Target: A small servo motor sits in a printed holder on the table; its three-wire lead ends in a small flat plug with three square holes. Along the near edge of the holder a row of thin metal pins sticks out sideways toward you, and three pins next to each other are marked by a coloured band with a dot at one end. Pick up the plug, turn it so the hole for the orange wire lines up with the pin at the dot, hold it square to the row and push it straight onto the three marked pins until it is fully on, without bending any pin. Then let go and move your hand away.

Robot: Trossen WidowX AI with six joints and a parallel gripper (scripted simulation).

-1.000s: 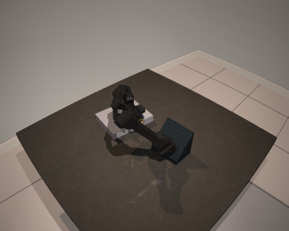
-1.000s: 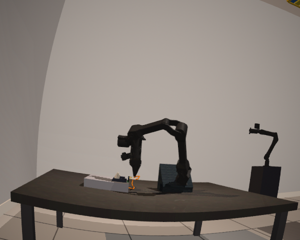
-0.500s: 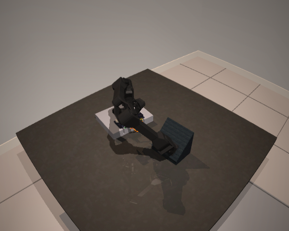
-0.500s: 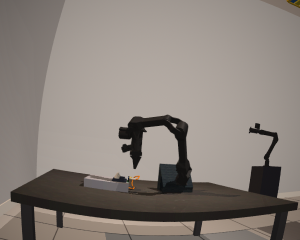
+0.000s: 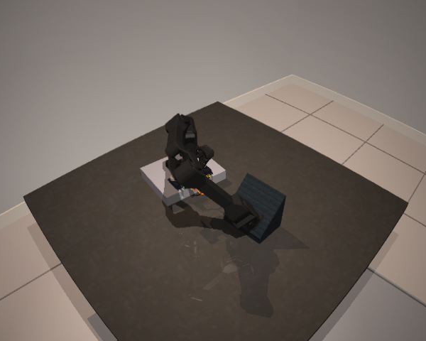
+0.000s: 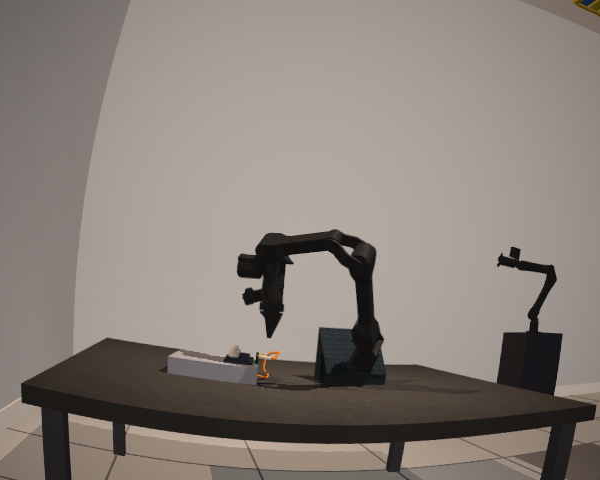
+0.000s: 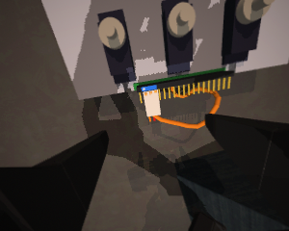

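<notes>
The white plug (image 7: 152,104) sits at the left part of the pin row (image 7: 195,89) in the wrist view, in line with the blue band (image 7: 150,89), whose pale dot is at its left end. Short bits of pin show between plug and band; whether it is fully on I cannot tell. Orange and red wire ends show at its rear; the orange lead (image 7: 218,102) (image 6: 265,367) loops right. My gripper (image 7: 155,127) (image 6: 271,335) is open and empty, fingertips wide apart, above and in front of the plug. The holder (image 7: 63,29) (image 6: 212,369) (image 5: 154,177) carries the servos.
Three dark servos with pale horns, one the middle servo (image 7: 179,40), stand on the holder. A dark ridged wedge block (image 5: 268,202) (image 6: 334,346) stands by the arm's base. The table (image 5: 132,256) (image 6: 150,400) extends around them. Another arm (image 6: 540,294) stands on a far pedestal.
</notes>
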